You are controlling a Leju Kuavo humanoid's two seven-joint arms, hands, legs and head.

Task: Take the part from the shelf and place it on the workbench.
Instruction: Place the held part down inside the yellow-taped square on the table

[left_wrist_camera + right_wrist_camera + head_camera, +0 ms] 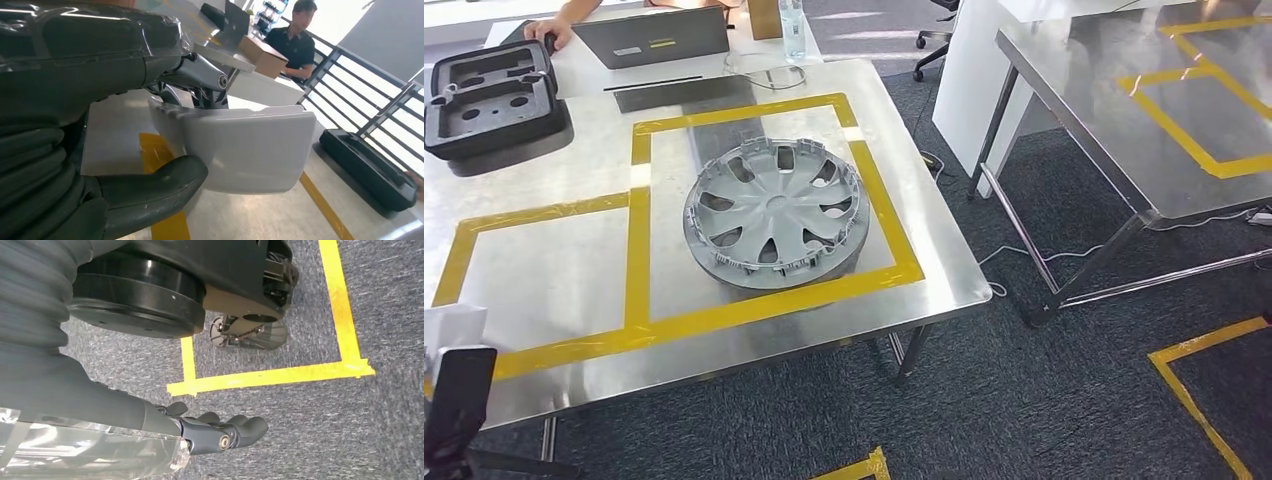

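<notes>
My left hand grips a white plastic part, with the thumb under it and the fingers over its far edge. The part hangs just above the steel workbench, over a yellow tape line. In the head view the part shows as a white corner at the workbench's near left edge, with my left hand dark below it. My right hand hangs down over the grey carpet, fingers loosely extended and holding nothing.
A grey hubcap lies in the right taped square. Black foam trays sit at the far left corner. A laptop, a bottle and a person's hand are at the back. A second steel table stands to the right.
</notes>
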